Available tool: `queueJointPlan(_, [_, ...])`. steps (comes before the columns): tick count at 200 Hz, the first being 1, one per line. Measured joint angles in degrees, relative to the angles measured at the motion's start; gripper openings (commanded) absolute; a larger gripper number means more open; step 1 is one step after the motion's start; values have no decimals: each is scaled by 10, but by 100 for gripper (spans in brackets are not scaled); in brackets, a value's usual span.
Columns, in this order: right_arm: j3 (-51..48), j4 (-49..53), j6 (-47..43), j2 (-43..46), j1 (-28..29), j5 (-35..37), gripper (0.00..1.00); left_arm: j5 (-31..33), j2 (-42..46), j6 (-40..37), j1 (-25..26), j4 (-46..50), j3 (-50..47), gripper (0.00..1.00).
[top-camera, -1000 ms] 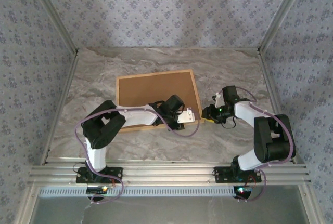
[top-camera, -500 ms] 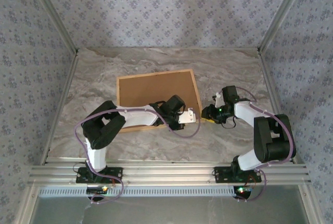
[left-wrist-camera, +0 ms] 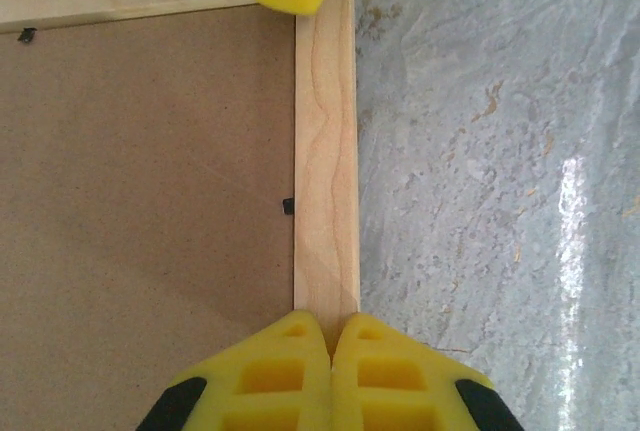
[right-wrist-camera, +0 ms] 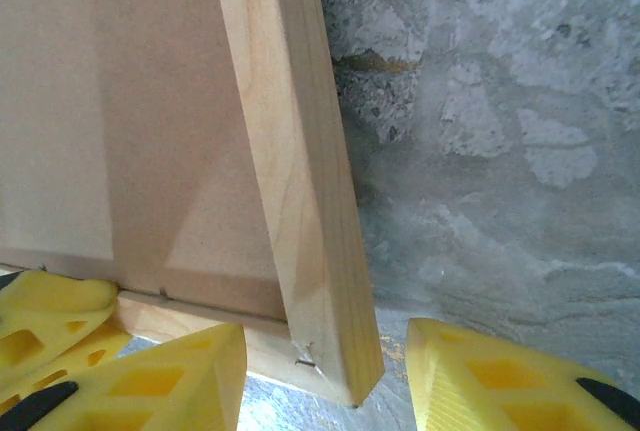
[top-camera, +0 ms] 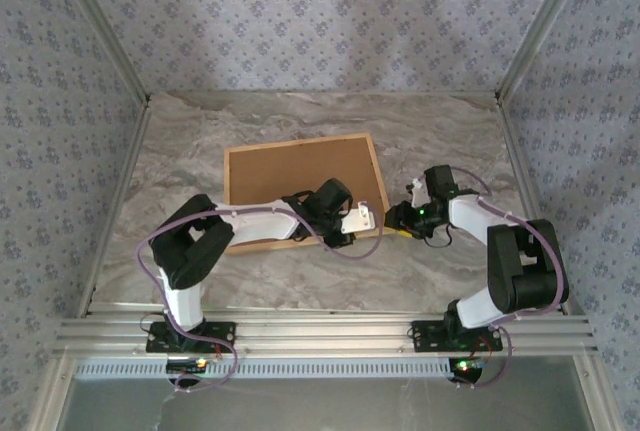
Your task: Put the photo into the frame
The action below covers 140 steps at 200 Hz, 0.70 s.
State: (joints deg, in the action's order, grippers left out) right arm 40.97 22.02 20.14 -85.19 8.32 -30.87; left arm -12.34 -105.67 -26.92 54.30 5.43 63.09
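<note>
– Looking at the frame (top-camera: 300, 141), where does it lie?
– Face down in the middle of the overhead view, on the bench (top-camera: 300, 111), with its brown board (top-camera: 295, 186) up. Whether the photo sits under that board I cannot tell.
– And the fingers?
– Both pairs crowd the frame's lower right corner. The left fingers (left-wrist-camera: 285, 371) are closed, tips pressed together with nothing between them, over the rail at the bottom of the left wrist view. Whether they press on it I cannot tell. The right fingers (right-wrist-camera: 500, 381) stand apart with the corner between them, not clamped.
– So what could go wrong?
– Collision first, I think. The pairs are just beside each other, so a swing of one could knock the other. Then sliding: the bench looks smooth, and a lopsided squeeze on the corner would likely skew the frame rather than hold it.
– The board?
– A small tab (left-wrist-camera: 288, 206) sits at its edge. If the tabs are not holding, lifting by one corner may let the board drop out.
</note>
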Motion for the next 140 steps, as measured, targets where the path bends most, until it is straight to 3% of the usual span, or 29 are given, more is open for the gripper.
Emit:
queueJointPlan(80, [-5,-61,47,-28,5,-35,47,-5,4,11,-3,-7,-8,0])
queueJointPlan(140, [-10,-76,64,-30,3,-30,27,-3,7,15,-8,-10,-14,0])
